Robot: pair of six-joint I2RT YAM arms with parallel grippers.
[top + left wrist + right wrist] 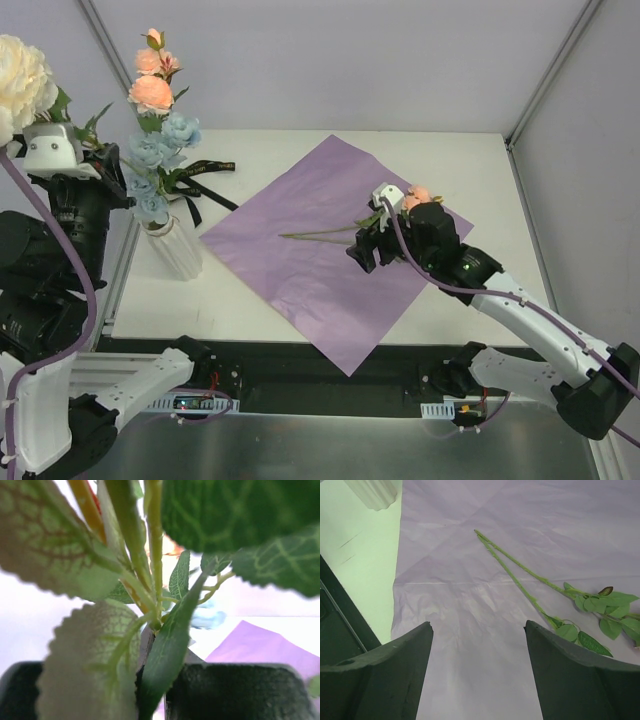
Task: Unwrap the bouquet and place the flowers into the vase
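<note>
The bouquet is undone: its purple paper (320, 260) lies flat on the table. The white ribbed vase (178, 248) stands at the left with peach and pale blue flowers (160, 130) in it. My left gripper (52, 152) is raised high at the far left, shut on the stem (152, 555) of a cream rose (22, 78); leaves fill the left wrist view. Two green stems (520, 575) with a peach bloom (416, 197) lie on the paper. My right gripper (479, 630) hangs open just beside them, holding nothing.
The black ribbon (205, 178) lies on the table behind the vase. The vase's base (372, 492) shows at the top left of the right wrist view, beyond the paper's edge. Grey walls close in the back and both sides.
</note>
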